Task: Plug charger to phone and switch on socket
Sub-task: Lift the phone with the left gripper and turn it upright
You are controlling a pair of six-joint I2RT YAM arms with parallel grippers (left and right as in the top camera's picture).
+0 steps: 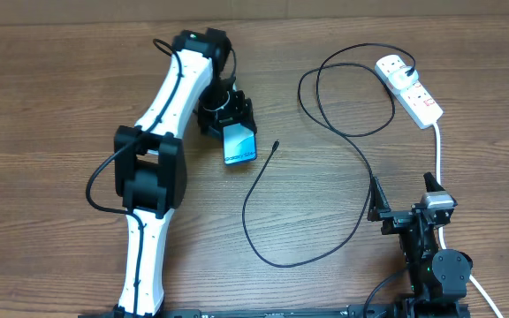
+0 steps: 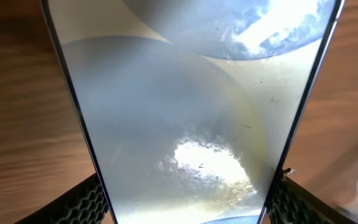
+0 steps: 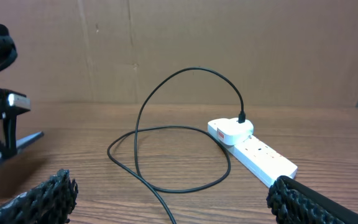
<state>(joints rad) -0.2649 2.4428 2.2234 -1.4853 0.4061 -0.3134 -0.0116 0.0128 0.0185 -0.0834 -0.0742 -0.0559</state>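
Left end effector (image 1: 239,129): sits at about 11 o'clock from the table's middle and is closed part-way on the phone (image 1: 239,145). Its ribbed fingers (image 2: 79,202) press on the phone's two long edges.
Phone: held by its far end, and its free end points toward 5 o'clock. The blue screen faces the overhead camera. In the left wrist view, its glossy face (image 2: 185,118) fills the frame with glare. Whether its lower end touches the table (image 1: 60,79) cannot be told.
Right end effector (image 1: 404,198): sits at about 4 o'clock, raised and near the table edge, and points toward 12. It is spread fully wide and holds nothing. Wood, the black cable and the white power strip lie between its fingers (image 3: 48,199) in the wrist view.
Charger (image 1: 361,146): a thin black cable that leaves the white plug (image 1: 398,64), loops at 1 o'clock and sweeps down past the right end effector's inner finger. It then curls back up through 6 o'clock.
Connector tip (image 1: 276,144): lies free on the table, just beside the phone at its 3 o'clock and apart from it.
Socket (image 1: 413,89): a white power strip at 2 o'clock, lying flat with the plug in its far outlet.
White cord (image 1: 437,148): runs from the socket toward 6 o'clock and passes the right end effector's outer side.
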